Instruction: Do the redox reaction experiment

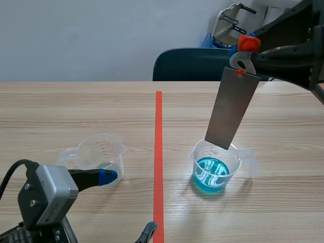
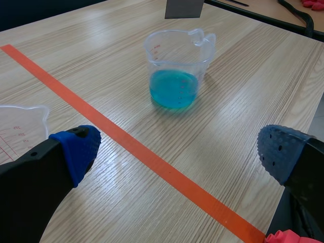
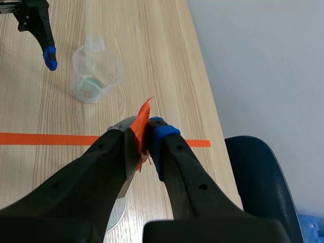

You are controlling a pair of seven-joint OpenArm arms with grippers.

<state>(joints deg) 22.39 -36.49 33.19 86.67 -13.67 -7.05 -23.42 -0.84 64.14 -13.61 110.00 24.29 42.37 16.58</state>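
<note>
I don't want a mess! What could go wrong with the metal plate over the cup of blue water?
The right gripper pinches the metal plate only at its top, by the orange tab; it might slip or swing.
The tilted plate's bottom edge hangs near the cup rim; it could catch there and spill the blue liquid.
The left gripper is open, so nothing steadies that cup.

Pale wood-grain table (image 1: pixel 76 109), an orange-red tape line (image 1: pixel 158 152) running near to far down its middle, a clear plastic measuring cup (image 1: pixel 98 152) standing left of the line, a second clear cup with blue liquid (image 1: pixel 215 169) standing right of it.
</note>
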